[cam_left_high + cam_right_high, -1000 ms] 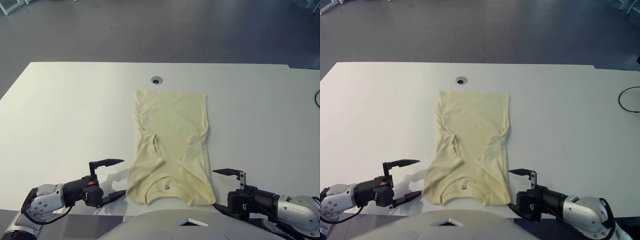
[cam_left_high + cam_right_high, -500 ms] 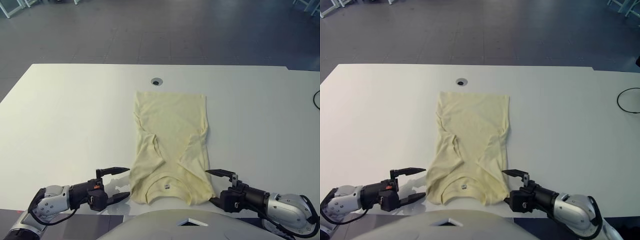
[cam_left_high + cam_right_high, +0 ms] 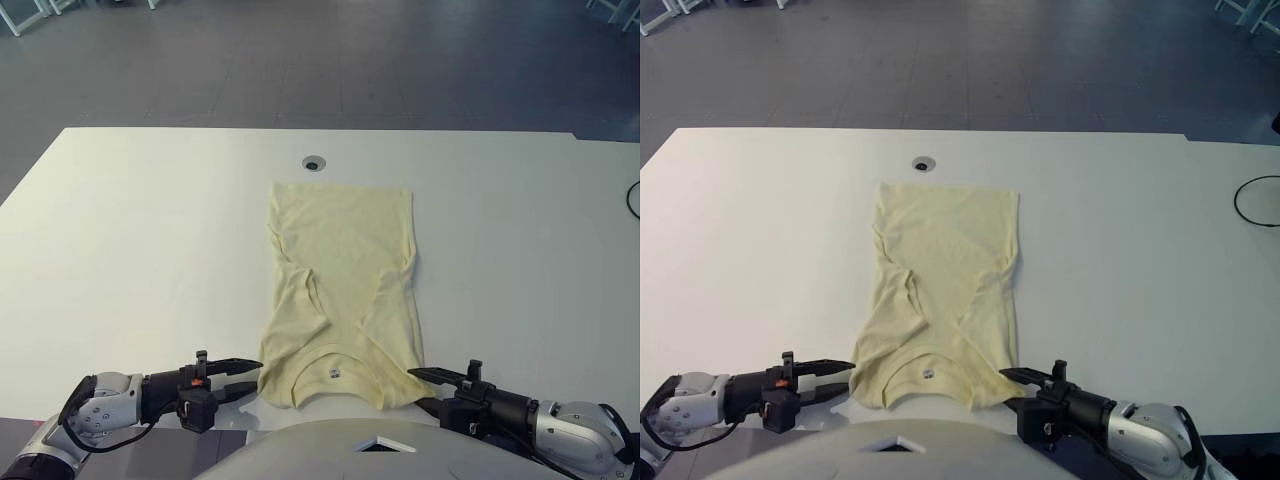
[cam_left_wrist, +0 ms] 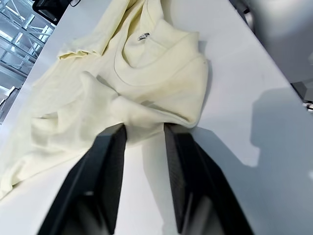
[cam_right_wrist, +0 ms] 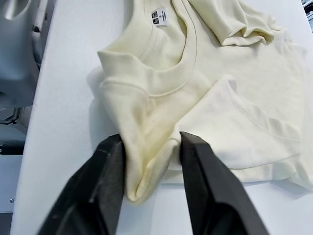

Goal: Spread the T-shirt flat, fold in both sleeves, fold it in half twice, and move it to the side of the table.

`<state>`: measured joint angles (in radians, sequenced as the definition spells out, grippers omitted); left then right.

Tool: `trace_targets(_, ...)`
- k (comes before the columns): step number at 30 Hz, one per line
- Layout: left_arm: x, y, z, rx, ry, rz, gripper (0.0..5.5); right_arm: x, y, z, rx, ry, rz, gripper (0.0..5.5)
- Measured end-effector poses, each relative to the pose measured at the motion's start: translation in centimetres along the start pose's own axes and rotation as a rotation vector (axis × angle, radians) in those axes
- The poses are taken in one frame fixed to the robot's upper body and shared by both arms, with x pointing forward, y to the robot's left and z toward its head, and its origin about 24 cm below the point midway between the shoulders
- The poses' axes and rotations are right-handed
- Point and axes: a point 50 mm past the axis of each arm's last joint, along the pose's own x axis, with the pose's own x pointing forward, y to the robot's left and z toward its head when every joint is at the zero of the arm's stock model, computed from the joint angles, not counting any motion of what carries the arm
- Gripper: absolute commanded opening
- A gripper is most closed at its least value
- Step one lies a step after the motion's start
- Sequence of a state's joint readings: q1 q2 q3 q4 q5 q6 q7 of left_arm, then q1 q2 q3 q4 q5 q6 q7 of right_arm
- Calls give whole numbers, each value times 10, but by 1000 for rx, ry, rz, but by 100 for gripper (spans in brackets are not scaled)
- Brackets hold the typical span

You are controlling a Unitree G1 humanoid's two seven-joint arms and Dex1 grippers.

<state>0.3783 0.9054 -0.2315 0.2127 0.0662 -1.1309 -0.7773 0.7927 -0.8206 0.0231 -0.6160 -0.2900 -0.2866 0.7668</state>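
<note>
**Mia:** What do the fingers do?

**Ben:** The left gripper (image 4: pixel 144 128) has its two fingers (image 4: pixel 108 161) apart. The tips touch the T-shirt (image 3: pixel 340 270) at its near left corner. The right gripper (image 5: pixel 150 139) has its fingers (image 5: pixel 201 169) apart too, one on each side of the near right corner (the cloth bunches up between them).

**Mia:** And where is the shirt?

**Ben:** It lies in the middle of the white table (image 3: pixel 150 230). It is pale yellow, both sleeves are folded in, and the collar is by the near edge. A small round hole (image 3: pixel 314 161) is just past its far hem. A black cable (image 3: pixel 1258 200) lies well off to the right.
</note>
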Motion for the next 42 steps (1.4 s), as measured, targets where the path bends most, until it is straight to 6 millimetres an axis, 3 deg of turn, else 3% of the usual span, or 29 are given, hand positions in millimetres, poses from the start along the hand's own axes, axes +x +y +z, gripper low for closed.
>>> trace_targets(6,1,5,2,31,-14,-8,2,-1,-3,-7,17,42,-16,12)
trace_targets(10,1,6,3,64,-21,-5,0,-1,-3,-9,25,52,-21,3)
trace_targets(23,7,3,3,126,-32,-7,222,-1,-5,-9,27,53,-26,0)
trace_targets(39,10,28,0,337,-15,42,446,-1,-3,-10,39,55,-6,0)
trace_targets(42,12,30,1,349,-30,21,390,-1,-3,-10,40,55,-7,0)
